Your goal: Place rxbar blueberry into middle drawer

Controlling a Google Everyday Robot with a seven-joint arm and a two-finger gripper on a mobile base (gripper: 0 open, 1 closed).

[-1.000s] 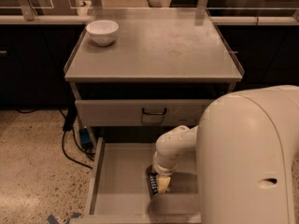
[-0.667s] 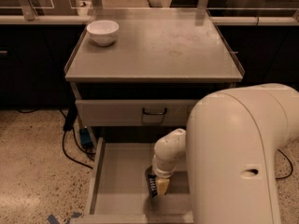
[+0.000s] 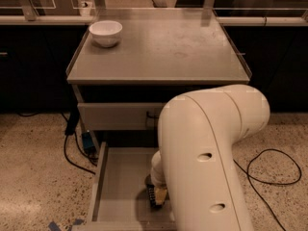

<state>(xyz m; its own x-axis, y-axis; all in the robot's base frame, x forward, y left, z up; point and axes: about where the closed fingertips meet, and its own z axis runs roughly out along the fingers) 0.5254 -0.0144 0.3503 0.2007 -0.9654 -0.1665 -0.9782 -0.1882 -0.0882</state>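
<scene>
The middle drawer [image 3: 120, 186] is pulled open at the bottom of the cabinet, with a grey flat floor and low side walls. My gripper [image 3: 157, 195] reaches down into it near its middle, low over the floor. It is shut on the rxbar blueberry [image 3: 152, 195], a small dark bar with pale print held against a yellowish finger [image 3: 161, 195]. My large white arm [image 3: 207, 153] hides the right half of the drawer.
A white bowl [image 3: 106, 32] stands at the back left of the cabinet top [image 3: 163, 52]. The closed upper drawer front [image 3: 115, 115] is above the open drawer. Black cables lie on the speckled floor at the left [image 3: 72, 153] and right [image 3: 274, 170].
My arm's big white link has swung left and now covers more of the drawer and cabinet front. The gripper stays low in the drawer with the bar.
</scene>
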